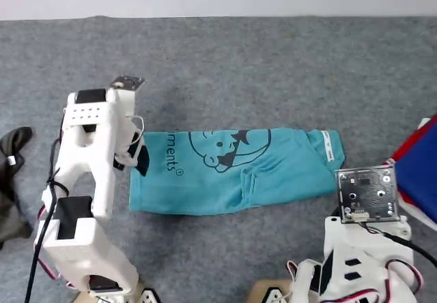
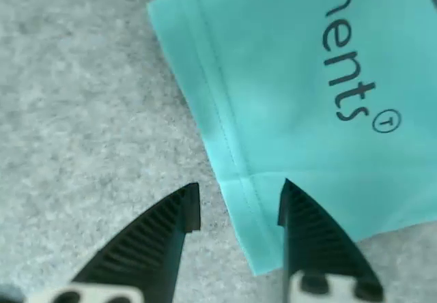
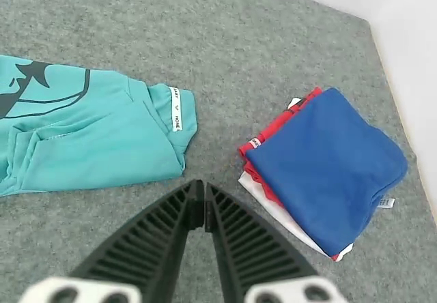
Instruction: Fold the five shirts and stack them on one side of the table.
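Note:
A teal shirt [image 1: 232,170] with dark print lies folded into a long strip across the middle of the grey table. My left gripper [image 2: 239,207] hangs open over the shirt's hem corner [image 2: 256,248], one finger above the cloth and the other above the mat. In the high view this gripper [image 1: 138,158] is at the strip's left end. My right gripper [image 3: 205,204] is shut and empty, above bare mat near the shirt's collar end [image 3: 174,108]. A stack of folded shirts [image 3: 328,170], blue on top of red and white, lies at the table's right side [image 1: 416,173].
A dark crumpled shirt [image 1: 12,180] lies at the table's left edge. The grey mat [image 1: 239,71] stretches bare behind the teal shirt up to the white wall.

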